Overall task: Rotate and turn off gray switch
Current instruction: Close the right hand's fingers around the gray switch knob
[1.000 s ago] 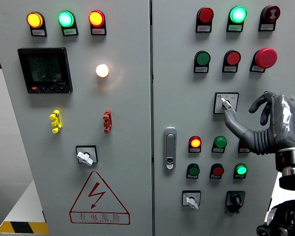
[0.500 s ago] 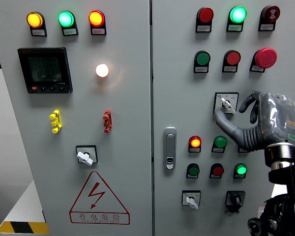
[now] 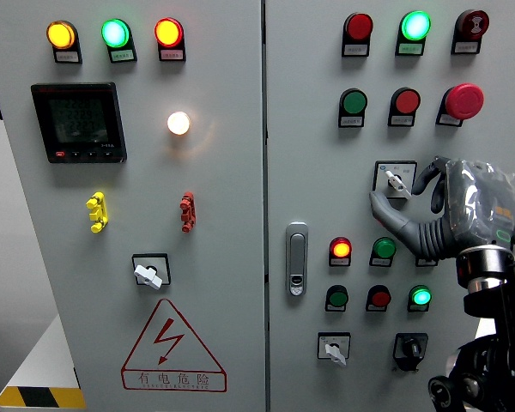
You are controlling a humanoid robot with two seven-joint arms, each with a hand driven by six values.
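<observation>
The gray rotary switch [image 3: 393, 180] sits in a square plate on the right cabinet door, its small white-gray knob pointing up and to the left. My right hand [image 3: 397, 194] comes in from the lower right and hovers at the switch. Its thumb [image 3: 383, 209] lies just below and left of the knob. The curled index finger [image 3: 425, 177] is just right of the plate. The fingers are spread around the knob and do not close on it. My left arm does not show.
Red and green lamps and buttons [image 3: 341, 250] surround the switch, with a red mushroom button [image 3: 464, 100] above. Two similar gray switches [image 3: 333, 350] [image 3: 148, 274] and a black one [image 3: 409, 348] sit lower. A door handle [image 3: 297, 257] is at centre.
My right hand has shifted left toward the switch. The thumb dropped from pointing at the knob to lying below it, and the index finger came up beside the plate.
</observation>
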